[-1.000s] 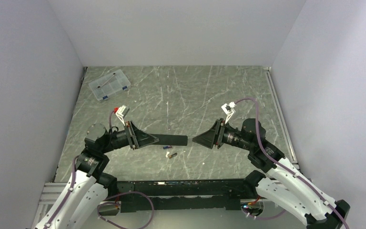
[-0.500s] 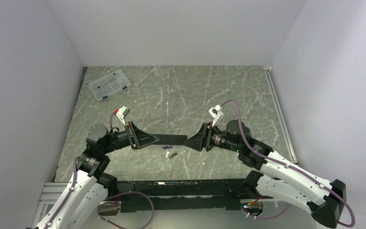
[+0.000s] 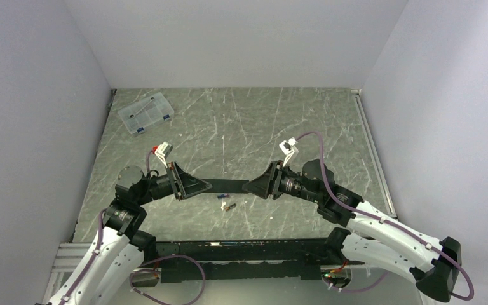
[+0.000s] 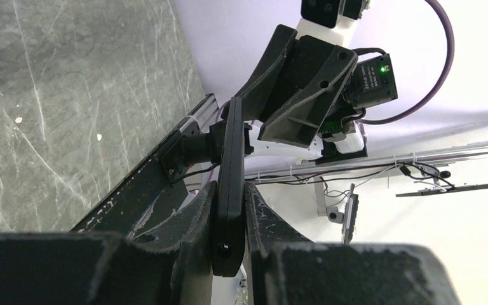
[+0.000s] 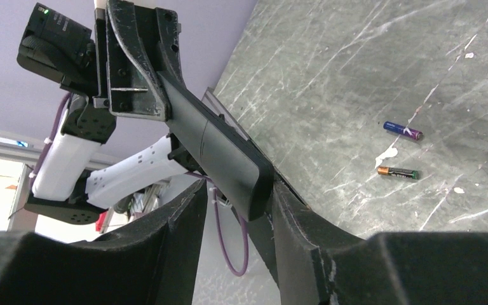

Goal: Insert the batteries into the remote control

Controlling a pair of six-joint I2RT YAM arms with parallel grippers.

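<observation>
The left gripper (image 4: 230,198) is closed on one end of the slim, flat black rectangular remote control (image 4: 232,152). In the left wrist view both fingers (image 4: 197,210) are seen pressed against opposite sides of the bar. The remote control is held clear of the table, roughly level, with its free end directed toward the right arm.

The right gripper (image 5: 238,190) is positioned at that free end. Its jaws are set apart, one on each side of the bar's rounded end. In the right wrist view a gap is visible between the bar and one finger (image 5: 178,216). The other finger lies at the bar's edge, and contact there cannot be confirmed.

In the top view the two grippers are seen facing each other, with the remote control spanning the space between them. This assembly is located over the near half of the grey-green marbled table (image 3: 260,121), slightly left of its centre.

The dark cylindrical battery with a blue band (image 3: 223,195) is found lying on the table just on the near side of the remote control. The dark cylindrical battery with a gold end (image 3: 229,206) lies close beside it, toward the near edge. The two are not touching, and neither is touched by a gripper.

A clear plastic compartment box (image 3: 145,113) is located at the far left corner of the table, well apart from both arms.
</observation>
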